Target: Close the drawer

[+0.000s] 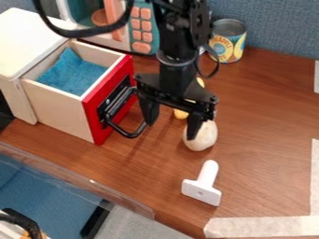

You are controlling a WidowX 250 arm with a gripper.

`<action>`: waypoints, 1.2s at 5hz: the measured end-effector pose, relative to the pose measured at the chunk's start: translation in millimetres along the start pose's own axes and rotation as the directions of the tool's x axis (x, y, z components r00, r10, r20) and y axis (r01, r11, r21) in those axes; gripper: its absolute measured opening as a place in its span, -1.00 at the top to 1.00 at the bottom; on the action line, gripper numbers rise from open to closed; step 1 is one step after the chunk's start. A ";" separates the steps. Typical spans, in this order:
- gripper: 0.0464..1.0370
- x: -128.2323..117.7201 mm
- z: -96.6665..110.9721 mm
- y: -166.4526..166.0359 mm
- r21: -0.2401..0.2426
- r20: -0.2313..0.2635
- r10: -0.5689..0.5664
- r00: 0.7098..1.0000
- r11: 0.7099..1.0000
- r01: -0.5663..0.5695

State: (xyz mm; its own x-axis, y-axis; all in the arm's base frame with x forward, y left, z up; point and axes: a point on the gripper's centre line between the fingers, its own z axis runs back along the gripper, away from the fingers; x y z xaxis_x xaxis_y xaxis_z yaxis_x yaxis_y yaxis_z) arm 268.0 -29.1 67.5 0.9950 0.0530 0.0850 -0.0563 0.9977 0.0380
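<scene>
The white wooden drawer box (pixel 31 42) stands at the left with its drawer (pixel 62 109) pulled out to the right. A blue cloth (pixel 73 74) lies inside the drawer. The red front (pixel 128 72) carries a black handle (pixel 131 134). My gripper (pixel 171 128) hangs open just right of the red front, its two fingertips spread apart. The left fingertip is beside the handle's outer end; whether they touch I cannot tell. The right fingertip is in front of a whitish round object.
The whitish round object (pixel 202 137) sits below the gripper, with something yellow (pixel 181 114) behind it. A white T-shaped tool (pixel 202 184) lies nearer the front. A can (pixel 228 41) and a toy microwave (pixel 142 30) stand at the back.
</scene>
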 end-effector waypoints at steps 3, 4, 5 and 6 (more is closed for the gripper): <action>-0.93 8.2 -31.2 -5.0 0.003 -0.056 0.006 0.998 1.000 -0.006; -0.93 10.2 -28.4 -0.5 0.017 -0.023 -0.027 0.999 0.999 0.027; -0.93 5.8 -20.9 16.0 0.033 -0.005 0.011 1.000 0.999 -0.011; -0.93 3.6 -23.0 18.3 0.044 -0.004 0.008 1.000 0.999 -0.008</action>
State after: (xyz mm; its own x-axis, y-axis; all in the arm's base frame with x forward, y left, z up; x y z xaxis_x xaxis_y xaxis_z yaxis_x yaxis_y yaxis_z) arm 272.5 -9.6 45.6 0.9948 0.0608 0.0813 -0.0674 0.9944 0.0810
